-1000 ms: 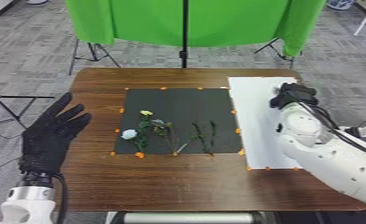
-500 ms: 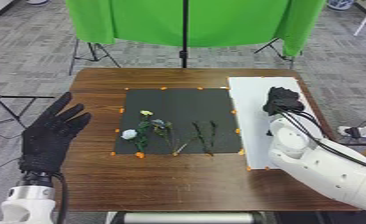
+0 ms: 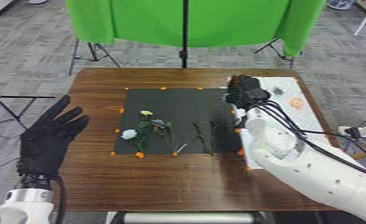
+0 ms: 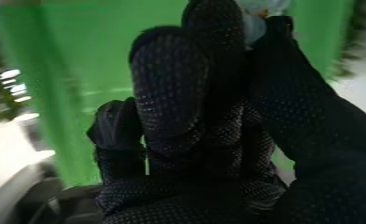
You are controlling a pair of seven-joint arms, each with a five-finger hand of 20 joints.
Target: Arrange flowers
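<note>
My right hand (image 3: 243, 92) is over the seam between the black mat (image 3: 178, 102) and the white sheet (image 3: 314, 117). In the right wrist view my right hand (image 4: 172, 85) has mostly straight fingers, its thumb close beside them; a pale, orange-flecked thing (image 4: 255, 24) shows between their tips, and I cannot tell whether it is held. On the mat lie a white flower (image 3: 129, 134), a small yellow flower (image 3: 146, 113), a greyish flower (image 3: 158, 122) and green stems (image 3: 200, 137). An orange flower-like thing (image 3: 296, 103) lies on the sheet. My left hand (image 3: 48, 135) is open at the table's left edge.
Orange markers (image 3: 139, 155) line the mat and sheet. The brown wooden table (image 3: 179, 185) extends around them. Beyond its far edge stand a green cloth (image 3: 135, 22) and a black stand pole (image 3: 184, 30). My right forearm crosses the sheet's near part.
My right hand has moved left from over the white sheet to the mat's right edge, uncovering the orange thing on the sheet. The flowers on the mat look the same.
</note>
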